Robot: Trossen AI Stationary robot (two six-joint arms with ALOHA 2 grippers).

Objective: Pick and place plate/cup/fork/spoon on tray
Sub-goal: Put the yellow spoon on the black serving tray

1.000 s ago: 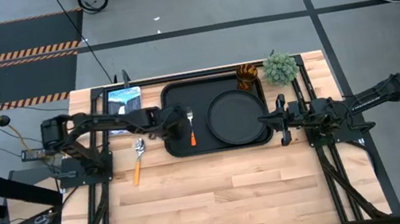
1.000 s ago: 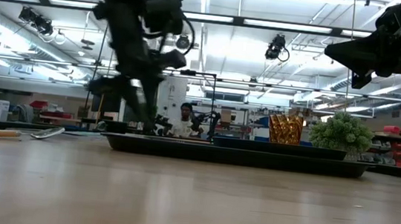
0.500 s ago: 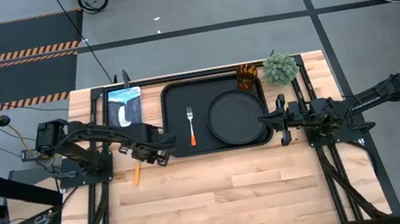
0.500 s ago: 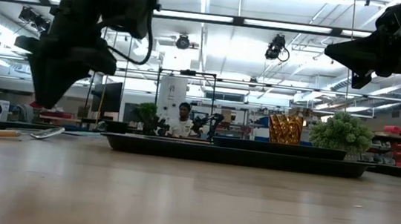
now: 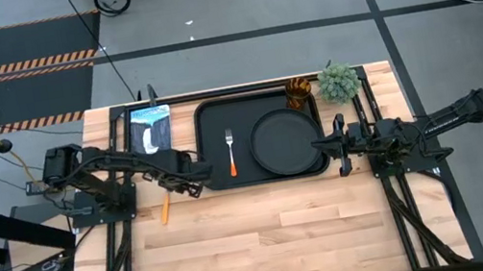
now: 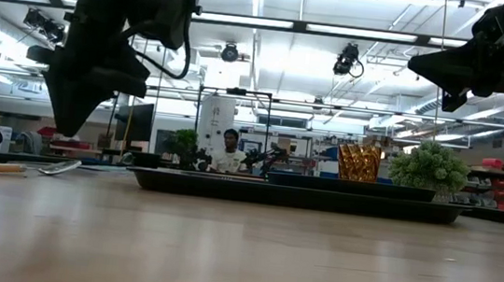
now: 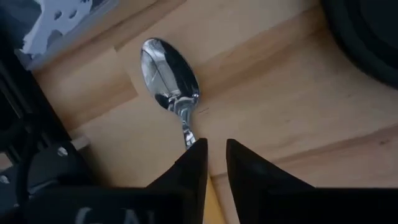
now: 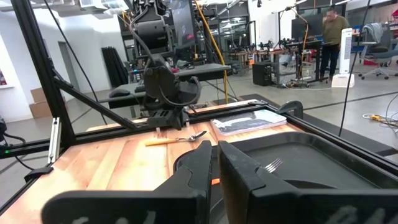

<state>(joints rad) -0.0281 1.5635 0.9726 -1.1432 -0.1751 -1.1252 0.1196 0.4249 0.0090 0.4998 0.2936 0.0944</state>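
Note:
The black tray (image 5: 208,121) lies at the table's far middle. On it lie the round black plate (image 5: 286,141) and the fork (image 5: 231,152) with its orange-red handle. The amber cup (image 5: 299,93) stands at the tray's far right corner. The spoon (image 7: 168,74) lies on the table left of the tray, and its yellow-orange handle (image 5: 165,209) points toward the near edge. My left gripper (image 5: 182,179) hovers above the spoon's neck with a narrow gap between its fingers (image 7: 214,146), touching nothing. My right gripper (image 5: 340,144) waits shut at the tray's right edge.
A small green potted plant (image 5: 338,81) stands right of the cup. A blue-and-white booklet (image 5: 151,126) lies at the far left of the table. The near half of the wooden table (image 5: 268,238) is bare. People show in the room beyond the table.
My left gripper has gone from beside the fork on the tray toward the table's left and near edges, and now stands over the spoon. The fork has stayed on the tray.

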